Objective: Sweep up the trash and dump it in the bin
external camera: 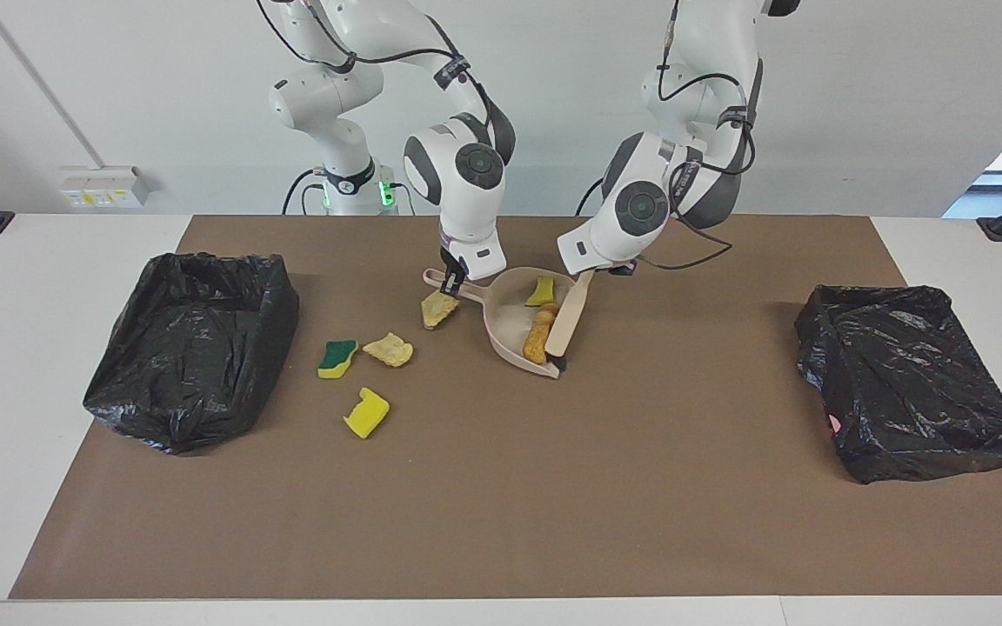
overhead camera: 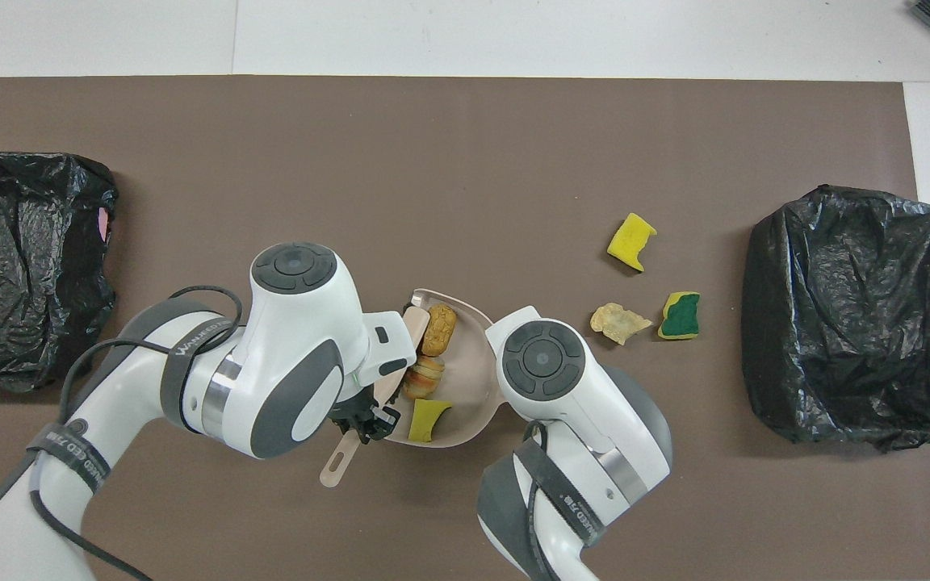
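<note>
Dustpan (external camera: 514,329) holds golden roll (external camera: 539,337), bread chunk (overhead camera: 423,377), yellow sponge piece (external camera: 541,290). Left gripper (external camera: 612,269) clamps brush (external camera: 567,316); right gripper (external camera: 450,280) clamps dustpan handle.

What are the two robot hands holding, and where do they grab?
Left hand holds the brush by its handle; right hand holds the dustpan by its handle.
</note>
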You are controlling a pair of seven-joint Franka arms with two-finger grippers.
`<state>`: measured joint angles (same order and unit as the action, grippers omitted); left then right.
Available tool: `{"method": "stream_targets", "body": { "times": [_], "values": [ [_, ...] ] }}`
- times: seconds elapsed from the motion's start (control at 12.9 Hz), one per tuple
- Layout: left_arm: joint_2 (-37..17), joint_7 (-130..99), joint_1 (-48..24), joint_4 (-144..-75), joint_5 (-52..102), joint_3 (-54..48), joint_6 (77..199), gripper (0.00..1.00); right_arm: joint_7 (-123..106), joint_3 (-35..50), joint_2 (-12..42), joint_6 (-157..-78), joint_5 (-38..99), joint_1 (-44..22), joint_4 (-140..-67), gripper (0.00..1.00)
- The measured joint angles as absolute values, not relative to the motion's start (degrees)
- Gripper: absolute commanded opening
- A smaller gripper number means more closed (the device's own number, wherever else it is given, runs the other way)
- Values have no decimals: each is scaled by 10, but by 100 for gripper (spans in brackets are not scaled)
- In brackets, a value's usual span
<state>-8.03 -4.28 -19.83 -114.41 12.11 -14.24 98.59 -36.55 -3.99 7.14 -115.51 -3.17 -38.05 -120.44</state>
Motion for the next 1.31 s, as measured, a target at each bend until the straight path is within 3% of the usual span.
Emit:
{"method": "stream_targets", "body": {
  "times": [0.62, 0.93, 1.31],
  "values": [
    [-47, -313, -199, -1144, 124, -165, 973, 0, -366, -43, 66, -1144, -32, -374, -1198, 0],
    [-14, -351, -199, -1162, 124, -167, 971, 0, -372, -44, 41, -1114, -32, -337, -1181, 0],
    [106, -390, -209, -1358, 126, -264, 1174, 0, -430, -47, -10, -1082, -32, -251, -1154, 0]
  ]
}}
